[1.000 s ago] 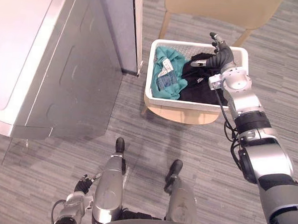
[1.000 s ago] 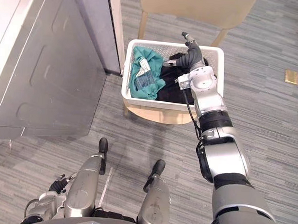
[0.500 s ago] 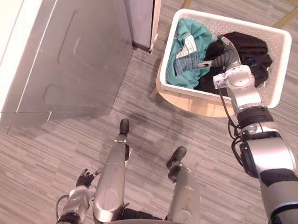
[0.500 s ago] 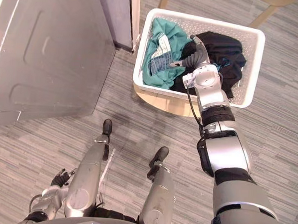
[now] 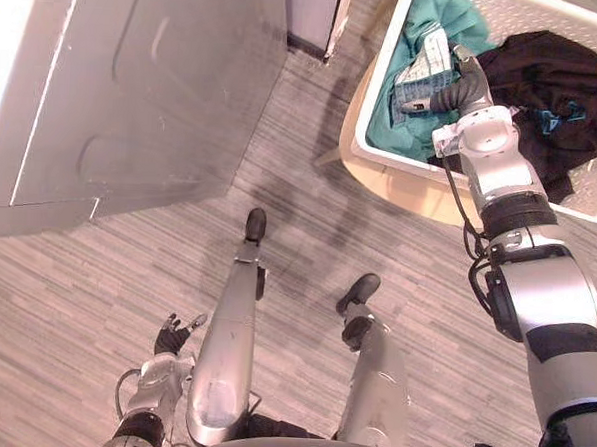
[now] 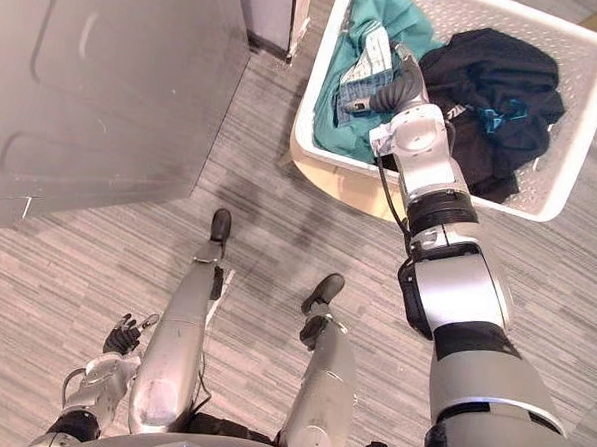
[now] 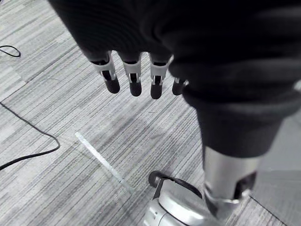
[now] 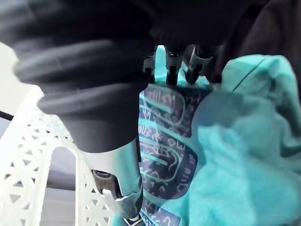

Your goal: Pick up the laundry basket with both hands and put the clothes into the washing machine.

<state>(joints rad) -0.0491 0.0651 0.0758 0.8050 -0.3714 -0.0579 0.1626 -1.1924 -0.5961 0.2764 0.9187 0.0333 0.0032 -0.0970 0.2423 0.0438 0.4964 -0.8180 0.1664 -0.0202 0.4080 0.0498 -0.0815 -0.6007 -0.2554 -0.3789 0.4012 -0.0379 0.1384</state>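
The white laundry basket (image 5: 375, 152) stands on a pale wooden seat (image 5: 412, 196). Inside lie a teal garment (image 5: 436, 25) with a printed patch (image 8: 164, 141) on the side toward the washing machine and a black garment (image 5: 561, 82) beside it. My right hand (image 5: 460, 93) reaches into the basket over the teal garment (image 8: 235, 165). Its fingers (image 8: 171, 70) are straight, with their tips at the printed patch and nothing grasped. My left hand (image 5: 174, 333) hangs low at my side, its fingers (image 7: 134, 80) relaxed over the floor.
The grey washing machine (image 5: 136, 85) is at my left, its side panel facing the basket across a narrow strip of striped grey carpet (image 5: 301, 184). The basket's lattice wall (image 8: 28, 155) is close beside my right wrist.
The camera has moved, so the basket now sits at the upper right. My right hand has gone from the basket's far rim above the black garment to the teal garment.
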